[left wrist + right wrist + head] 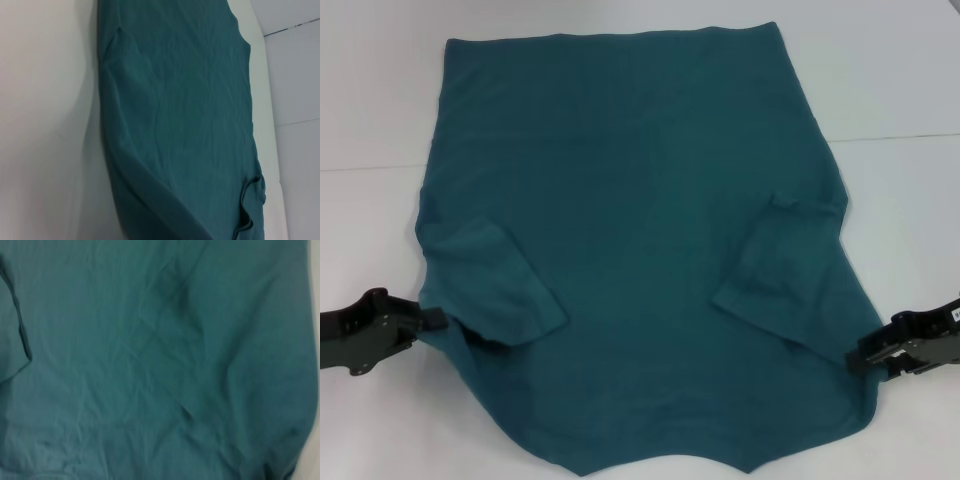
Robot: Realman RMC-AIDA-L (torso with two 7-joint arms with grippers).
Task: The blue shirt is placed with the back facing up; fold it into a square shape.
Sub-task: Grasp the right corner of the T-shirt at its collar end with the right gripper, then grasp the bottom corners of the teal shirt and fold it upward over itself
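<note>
While the blue shirt (640,250) lies spread over most of the middle of the head view, plain side up, both short sleeves are already turned inward onto the body: one flap lies at lower left (490,285), the other at centre right (775,265). Its far hem runs straight across the top of the frame, and the near edge curves along the bottom, slightly lifted and drawn out toward both lower corners. The left gripper (432,320) sits at the lower left edge of the cloth and the right gripper (868,355) at the lower right edge, each touching the fabric at the side seam; the left one is pinching the shirt's edge, but whether the right one's fingers are pressed together I cannot tell. The wrist views show only teal cloth, with soft creases, against the white worktop (380,100). My judgement is that the step in hand is carrying the near end over toward the far hem to halve the length. To do it well, both arms should rise and travel together at the same height and pace, keeping the edge taut between them so the tucked sleeves stay put, and lay the near edge down square with the far hem before letting go.
</note>
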